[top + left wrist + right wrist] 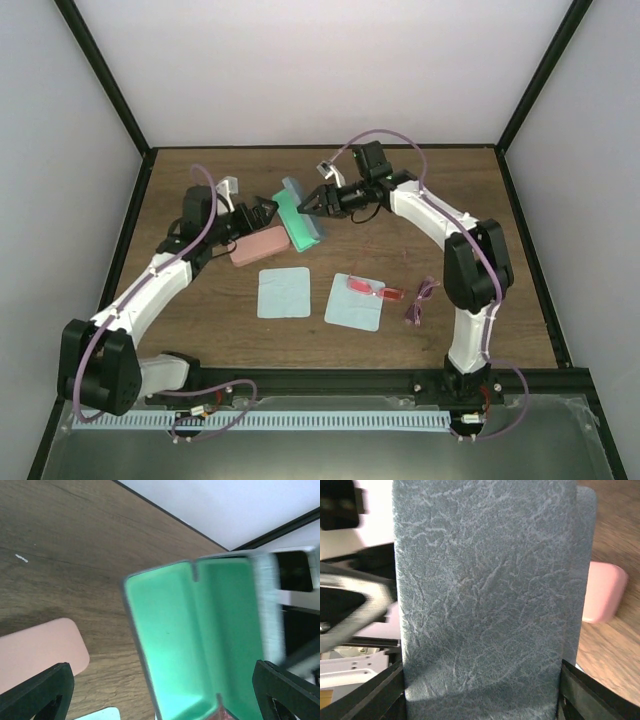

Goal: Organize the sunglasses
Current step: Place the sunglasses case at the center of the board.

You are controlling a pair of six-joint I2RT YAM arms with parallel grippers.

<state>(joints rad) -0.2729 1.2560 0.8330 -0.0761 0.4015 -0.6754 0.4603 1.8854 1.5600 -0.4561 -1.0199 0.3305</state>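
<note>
The red-lensed sunglasses lie on the right-hand pale blue cloth. The pinkish-purple sunglasses rest on the wood just right of that cloth. A blue-grey case is held open in the air behind them, its green lining filling the left wrist view. My right gripper is shut on this case; its textured outer shell spans the gap between both fingers. My left gripper is open on the case's left side, facing the lining, with nothing gripped between its fingers.
A shut pink case lies on the table just left of the open case, under my left gripper; it also shows in the wrist views. A second pale blue cloth lies bare left of the first.
</note>
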